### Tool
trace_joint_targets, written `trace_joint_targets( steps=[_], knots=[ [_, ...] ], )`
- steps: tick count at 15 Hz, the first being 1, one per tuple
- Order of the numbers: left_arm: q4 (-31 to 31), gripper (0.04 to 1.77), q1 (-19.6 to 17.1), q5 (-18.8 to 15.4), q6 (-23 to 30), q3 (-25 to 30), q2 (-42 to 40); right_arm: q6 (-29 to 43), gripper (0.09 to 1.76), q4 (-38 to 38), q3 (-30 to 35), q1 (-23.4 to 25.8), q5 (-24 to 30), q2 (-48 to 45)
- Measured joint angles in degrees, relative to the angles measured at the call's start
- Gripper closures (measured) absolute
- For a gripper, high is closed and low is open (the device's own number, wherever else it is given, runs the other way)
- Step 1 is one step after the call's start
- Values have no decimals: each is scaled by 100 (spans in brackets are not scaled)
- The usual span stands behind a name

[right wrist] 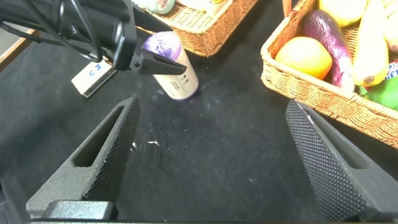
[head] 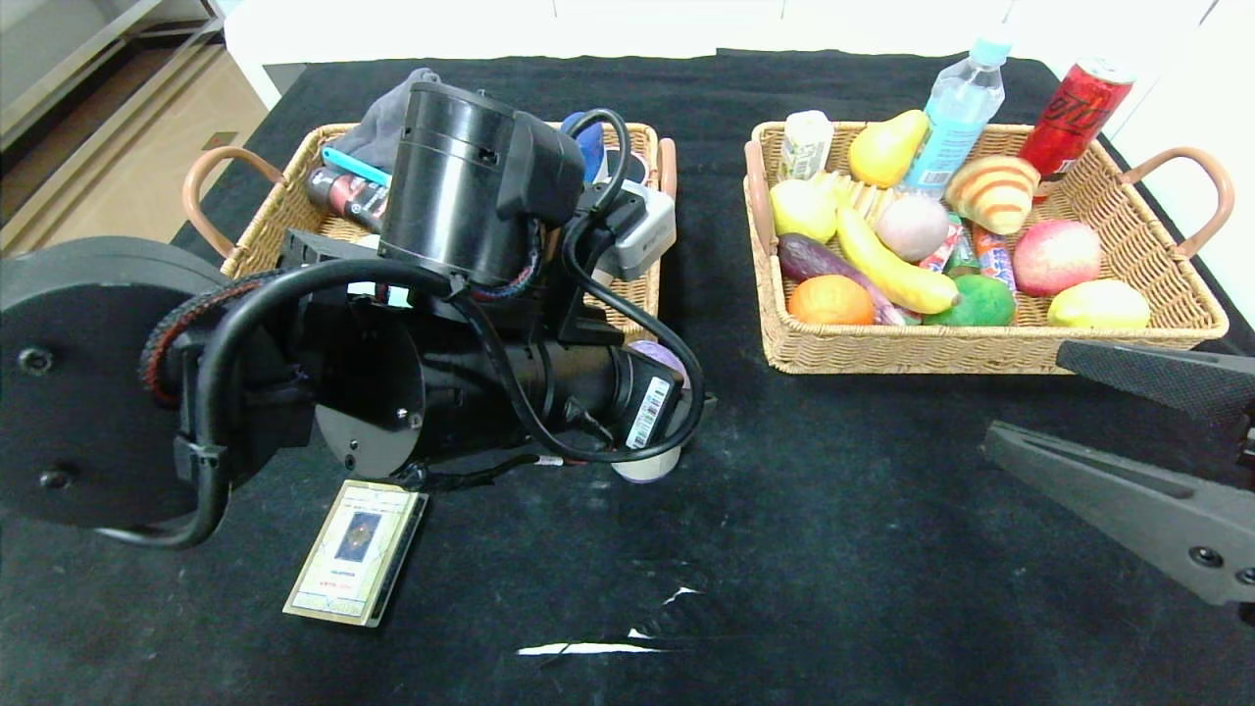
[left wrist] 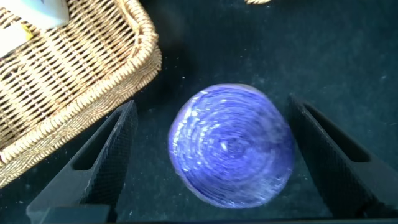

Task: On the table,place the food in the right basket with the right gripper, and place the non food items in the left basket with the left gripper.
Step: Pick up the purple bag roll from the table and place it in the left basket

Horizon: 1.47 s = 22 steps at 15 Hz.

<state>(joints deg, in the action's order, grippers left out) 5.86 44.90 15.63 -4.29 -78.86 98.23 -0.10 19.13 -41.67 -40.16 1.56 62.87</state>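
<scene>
Black cloth covers the desk [head: 833, 549], scuffed with pale marks near its front edge, and beyond it show a wooden floor at the far left and a white wall along the back. Farthest left on the cloth lies a flat card box [head: 357, 551], its long side running away from the robot and tilted slightly. Behind it sits the left basket [head: 642, 289], woven wicker with brown handles, holding a grey cloth and a blue pen among other items, much of it hidden by the left arm. The left tool [left wrist: 211, 163] hangs just in front of that basket's near corner, its jaws spread wide on either side of a purple-capped bottle [left wrist: 231, 154] without touching it. The bottle stands upright on the desk, its long axis vertical and its cap facing up at the wrist camera; the right wrist view shows its white body below the cap. Further right, the right basket [head: 980, 351] is full of food: a banana, an orange, an eggplant, an apple, a pear, a water bottle and a red can. The right tool [head: 1098, 402] hovers low in front of that basket's near right corner, jaws wide apart and holding nothing.
</scene>
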Motion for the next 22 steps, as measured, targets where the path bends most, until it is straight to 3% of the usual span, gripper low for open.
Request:
trace_joint_targets(
  steps=[11,15,22],
  knots=[
    [-20,12,-102,-9,2,-16,249,2,14,-2,9,-5,1,-2],
    [-17,72,-99,-11,0,-11,271,0,14,-2,5,0,6,-2],
    [-17,84,-96,-11,0,-7,273,0,14,-4,30,2,15,22]
  ],
)
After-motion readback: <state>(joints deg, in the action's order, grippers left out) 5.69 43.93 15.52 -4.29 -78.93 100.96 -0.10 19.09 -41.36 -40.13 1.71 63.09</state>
